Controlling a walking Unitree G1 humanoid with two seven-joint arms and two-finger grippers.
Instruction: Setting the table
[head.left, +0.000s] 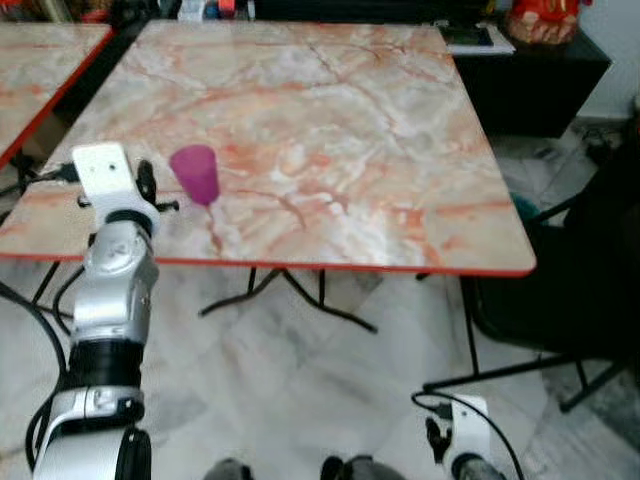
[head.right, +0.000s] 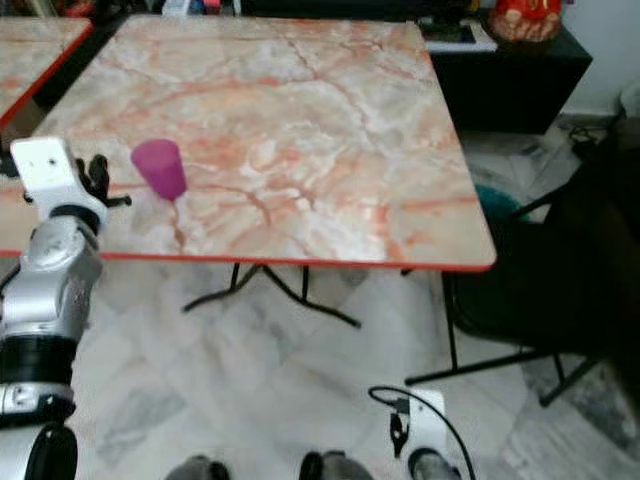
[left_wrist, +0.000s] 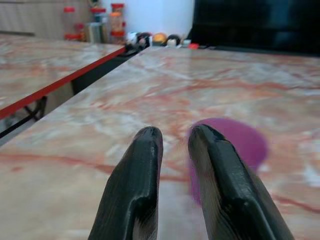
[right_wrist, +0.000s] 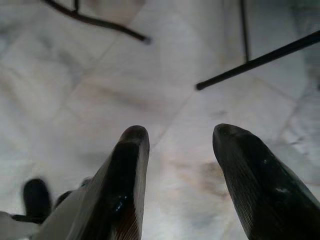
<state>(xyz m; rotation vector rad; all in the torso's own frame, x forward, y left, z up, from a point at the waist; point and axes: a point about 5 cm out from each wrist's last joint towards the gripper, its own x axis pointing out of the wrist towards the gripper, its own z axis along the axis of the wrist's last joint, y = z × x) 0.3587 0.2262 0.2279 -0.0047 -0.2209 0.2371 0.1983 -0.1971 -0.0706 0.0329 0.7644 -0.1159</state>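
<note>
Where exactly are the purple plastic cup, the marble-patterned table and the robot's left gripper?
Purple plastic cup (head.left: 196, 173), left eye view, side wall.
Marble-patterned table with red edge (head.left: 340, 110), left eye view, bare top.
Left gripper (left_wrist: 174, 142), left wrist view, between fingertips.

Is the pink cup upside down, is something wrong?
The pink cup stands mouth up near the table's front edge, beside the left hand. It's ready to be filled. Nothing looks spilled or broken.

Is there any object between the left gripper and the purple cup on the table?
Nothing visible does. The left gripper is beside the purple cup, with bare marble table between them.
</note>
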